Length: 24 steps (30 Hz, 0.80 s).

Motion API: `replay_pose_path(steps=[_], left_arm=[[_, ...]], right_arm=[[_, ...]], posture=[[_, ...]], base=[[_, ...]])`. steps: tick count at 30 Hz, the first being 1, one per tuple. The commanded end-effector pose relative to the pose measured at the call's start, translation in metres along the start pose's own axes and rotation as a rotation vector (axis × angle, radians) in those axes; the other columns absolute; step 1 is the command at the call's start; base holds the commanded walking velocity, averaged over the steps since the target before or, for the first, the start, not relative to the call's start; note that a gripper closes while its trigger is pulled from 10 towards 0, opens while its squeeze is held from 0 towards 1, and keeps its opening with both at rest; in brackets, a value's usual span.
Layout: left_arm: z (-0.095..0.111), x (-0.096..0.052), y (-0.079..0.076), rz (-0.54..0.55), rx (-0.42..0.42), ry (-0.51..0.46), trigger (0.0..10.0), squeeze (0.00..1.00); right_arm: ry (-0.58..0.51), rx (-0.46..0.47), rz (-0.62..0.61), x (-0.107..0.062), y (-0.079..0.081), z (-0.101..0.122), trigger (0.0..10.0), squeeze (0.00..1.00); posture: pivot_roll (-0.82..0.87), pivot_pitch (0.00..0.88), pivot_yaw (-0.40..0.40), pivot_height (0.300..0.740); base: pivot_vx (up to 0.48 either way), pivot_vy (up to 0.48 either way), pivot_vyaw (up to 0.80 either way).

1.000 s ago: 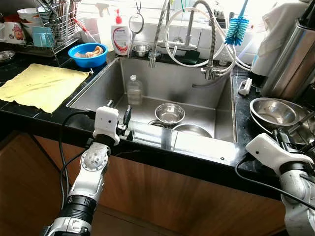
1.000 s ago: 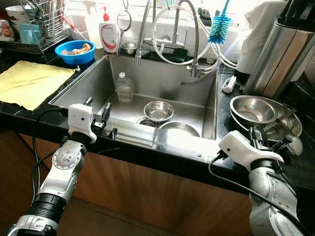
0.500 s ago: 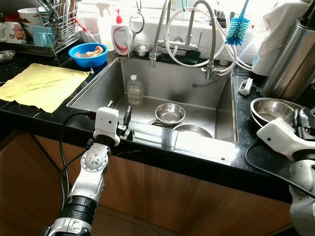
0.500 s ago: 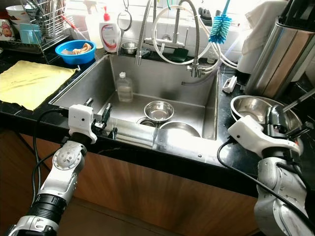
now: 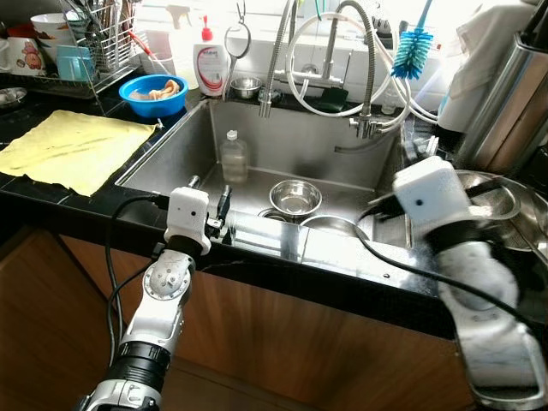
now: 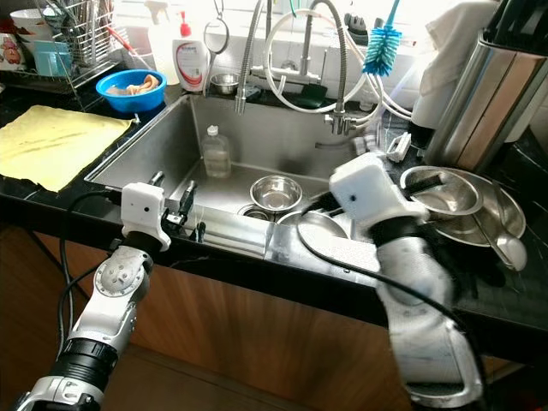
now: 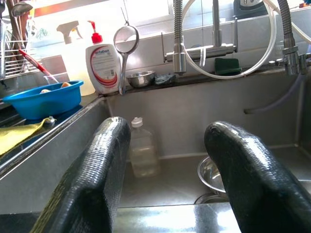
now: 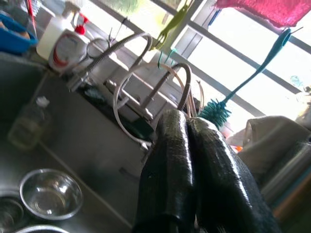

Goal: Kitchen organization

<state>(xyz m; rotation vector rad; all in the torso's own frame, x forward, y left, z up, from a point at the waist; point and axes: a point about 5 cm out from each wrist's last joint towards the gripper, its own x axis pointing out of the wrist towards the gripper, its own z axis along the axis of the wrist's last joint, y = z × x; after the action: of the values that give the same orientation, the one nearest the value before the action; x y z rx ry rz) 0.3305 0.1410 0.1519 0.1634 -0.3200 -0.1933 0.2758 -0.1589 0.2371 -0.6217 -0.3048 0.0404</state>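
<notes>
A small steel bowl (image 5: 295,197) sits on the sink floor, with a second steel bowl (image 5: 334,227) in front of it and a clear plastic bottle (image 5: 233,157) standing at the back left. My left gripper (image 5: 208,187) rests at the sink's front rim, open and empty, pointing at the bottle (image 7: 143,153). My right arm (image 5: 428,199) is raised over the sink's right edge. Its gripper (image 8: 187,160) is shut with nothing in it, aimed toward the faucet hoses (image 8: 146,92). Stacked steel bowls (image 5: 488,195) lie on the right counter.
A yellow cloth (image 5: 73,147) covers the left counter, with a blue bowl (image 5: 154,92), soap bottle (image 5: 208,64) and dish rack (image 5: 94,43) behind it. The faucet (image 5: 364,86) and a blue brush (image 5: 411,51) hang over the sink's back. A tall steel container (image 5: 509,103) stands far right.
My right arm has swung up and to the left, from beside the steel bowls on the right counter to over the sink's right edge. The left arm has not moved.
</notes>
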Motion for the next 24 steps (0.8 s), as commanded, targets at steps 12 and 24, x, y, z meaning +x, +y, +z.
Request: replay_pose_path(steps=[12,24], left_arm=[[0.005,0.001,0.0,0.003,0.019,-0.027,10.0,0.0],[0.006,-0.001,0.0,-0.006,0.036,-0.032,10.0,0.0]], right_arm=[[0.218,0.488,0.026,0.05,0.01,-0.042,10.0,0.0],[0.425,0.602,0.04,0.051,0.03,-0.081,10.0,0.0]], posture=[[0.01,0.0,-0.04,0.74],[0.03,0.0,-0.039,0.74]], base=[[0.0,0.0,0.0],[0.0,0.0,0.0]])
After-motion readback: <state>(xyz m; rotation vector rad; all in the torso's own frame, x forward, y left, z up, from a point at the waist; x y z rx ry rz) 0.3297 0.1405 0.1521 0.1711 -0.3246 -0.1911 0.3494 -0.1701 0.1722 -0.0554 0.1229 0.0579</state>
